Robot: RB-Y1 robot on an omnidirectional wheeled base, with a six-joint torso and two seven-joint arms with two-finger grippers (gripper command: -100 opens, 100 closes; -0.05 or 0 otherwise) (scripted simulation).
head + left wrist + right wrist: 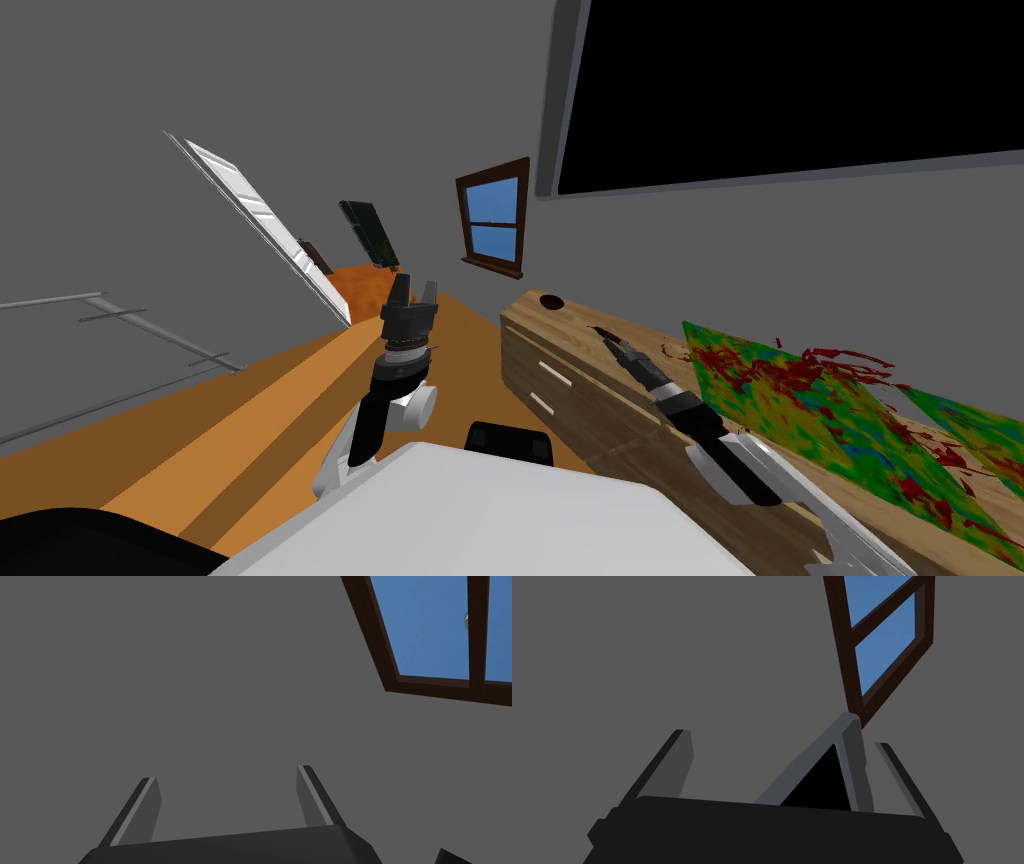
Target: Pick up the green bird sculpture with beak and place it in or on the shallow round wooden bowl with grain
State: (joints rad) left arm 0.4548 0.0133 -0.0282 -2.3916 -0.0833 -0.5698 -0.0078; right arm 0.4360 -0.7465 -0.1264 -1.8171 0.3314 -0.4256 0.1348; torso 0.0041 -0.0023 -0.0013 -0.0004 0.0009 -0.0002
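Room was plain grey walls (300, 100), orange floor (250, 400), a brown-framed window (495, 222) showing blue sky, and a wood-grain dresser (560, 370) below a big black area (800, 80).

Wood-grain dresser (560, 380), green-blue sheet (780, 390) splotched red, orange floor (200, 430)

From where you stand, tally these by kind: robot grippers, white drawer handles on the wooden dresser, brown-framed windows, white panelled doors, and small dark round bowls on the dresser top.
Grippers: 2, the left gripper and the right gripper
White drawer handles: 2
Brown-framed window: 1
White panelled door: 1
Small dark round bowl: 1
Total: 7
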